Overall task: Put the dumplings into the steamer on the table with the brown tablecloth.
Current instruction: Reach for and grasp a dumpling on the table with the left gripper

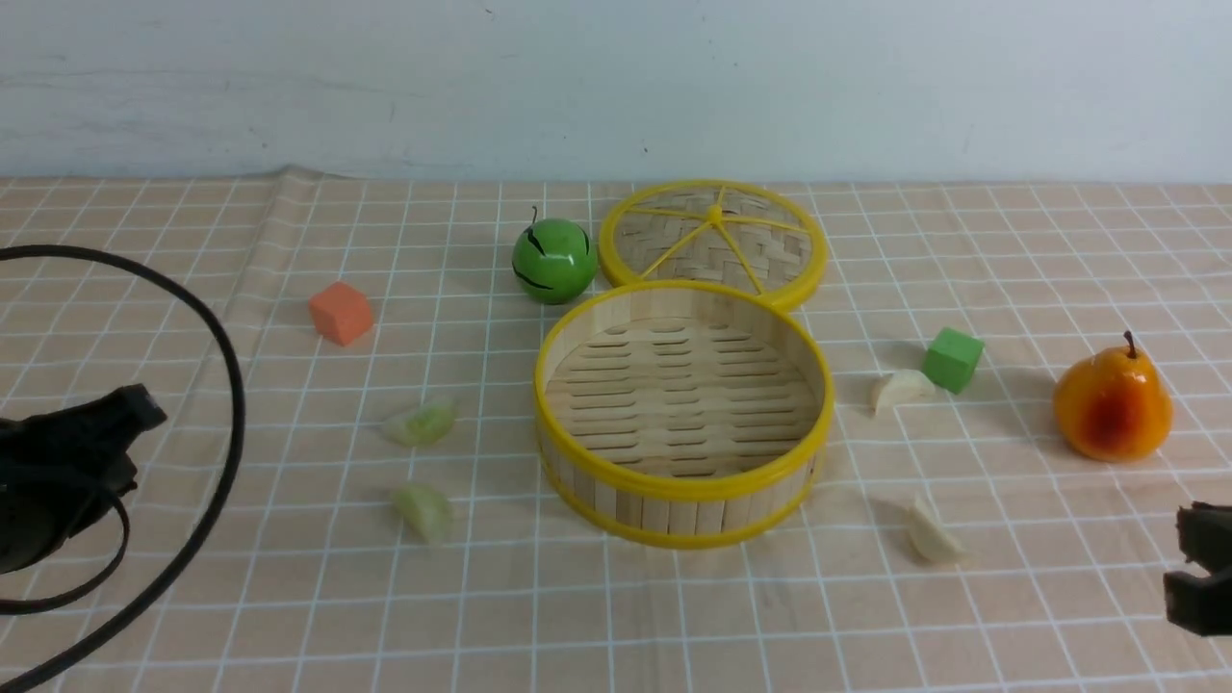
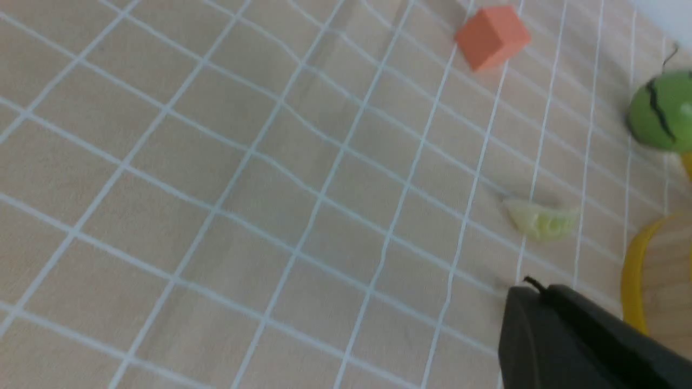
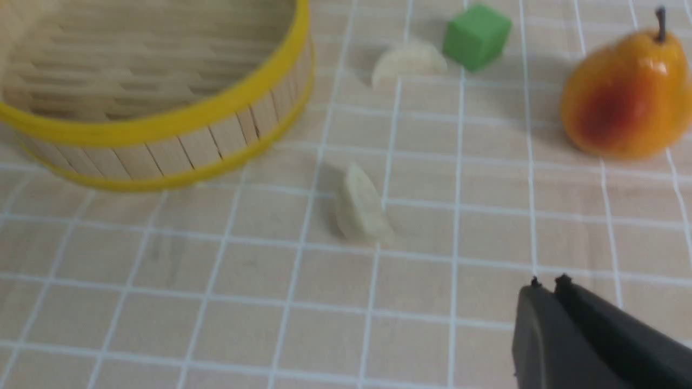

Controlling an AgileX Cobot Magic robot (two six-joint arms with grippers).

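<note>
The steamer [image 1: 679, 489] is a round, shallow basket of pale bamboo slats bound by glossy yellow rims, with a slotted floor. It stands mid-surface [image 1: 1059, 626] on the brown tablecloth [image 1: 385, 616], a tan cloth gridded in thin white lines and faintly wrinkled. All four crescent dumplings lie on the cloth outside the basket. Two translucent green dumplings [image 1: 421, 423] are to its left and two matte cream dumplings [image 1: 934, 537] to its right, the farther cream one just beside a green cube [image 1: 953, 359]. A flat woven lid [image 1: 712, 241] with yellow spokes lies just behind the steamer. The left jaws and the right jaws are each pressed together, pinching nothing.
</note>
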